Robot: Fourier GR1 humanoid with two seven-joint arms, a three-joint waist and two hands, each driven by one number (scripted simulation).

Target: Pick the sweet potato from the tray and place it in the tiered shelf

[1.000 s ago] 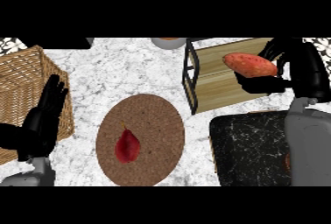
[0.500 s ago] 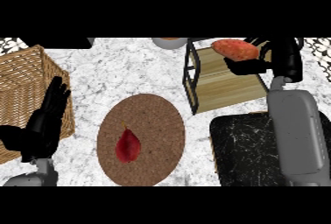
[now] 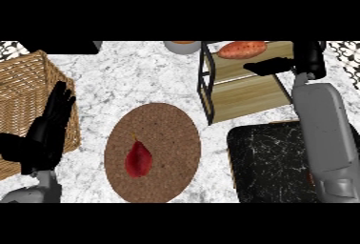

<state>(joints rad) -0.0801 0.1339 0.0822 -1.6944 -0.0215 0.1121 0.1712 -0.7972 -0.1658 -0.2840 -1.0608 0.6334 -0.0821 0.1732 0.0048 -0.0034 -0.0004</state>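
Sweet potato (image 3: 242, 48) lies on the upper level of the tiered shelf (image 3: 246, 97), a dark-framed stand with pale wooden boards near the counter's far right. Just beside it, toward the viewer, is the right hand (image 3: 271, 66), fingers stretched leftward and relaxed, holding nothing; whether they brush the potato's underside I cannot tell. Its grey forearm (image 3: 323, 133) runs down the right edge over a black marbled tray (image 3: 271, 164).

At the left edge the left hand (image 3: 44, 136) rests with fingers straight and pointing up, over the side of a wicker basket (image 3: 28, 86). Between basket and tray sits a round brown woven mat (image 3: 153, 152) with a dark red, leaf-shaped piece (image 3: 138, 158) lying on it (what it is I can't make out). A grey bowl (image 3: 183, 46) peeks in at the far edge, left of the shelf, on the white marbled counter (image 3: 134, 76).
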